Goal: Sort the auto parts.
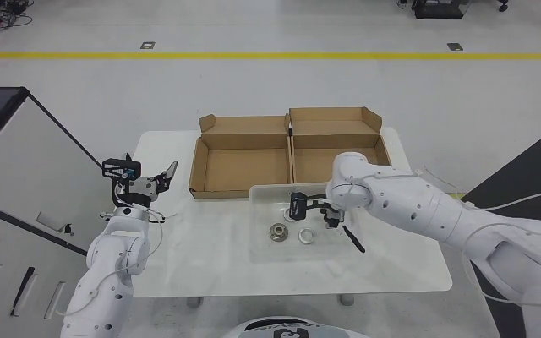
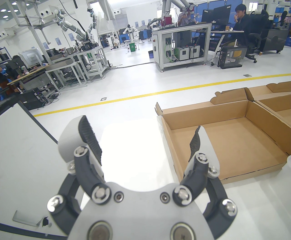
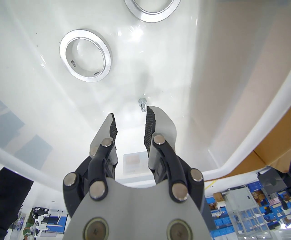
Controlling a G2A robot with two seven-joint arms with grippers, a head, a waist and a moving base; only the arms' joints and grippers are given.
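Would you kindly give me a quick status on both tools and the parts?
Left tool open by cardboard box. Right tool open inside white tray, beside small bolt. Two metal rings farther off, nothing blocking.

There are 2 pincers, the left pincer (image 2: 141, 123) and the right pincer (image 3: 130, 113). There is 1 white tub (image 3: 218, 79), right under the right pincer. Inside it are 2 shiny metal rings. The near ring (image 3: 87, 78) sits a little ahead of the right pincer's tips, and the far ring (image 3: 152, 17) sits past that. There is 1 tiny bolt (image 3: 142, 105), just beside 1 tip of the right pincer. There are 2 brown boxes. The near box (image 2: 227, 141) is in front of the left pincer, and the far box (image 2: 272, 106) is next to it, farther from that pincer.
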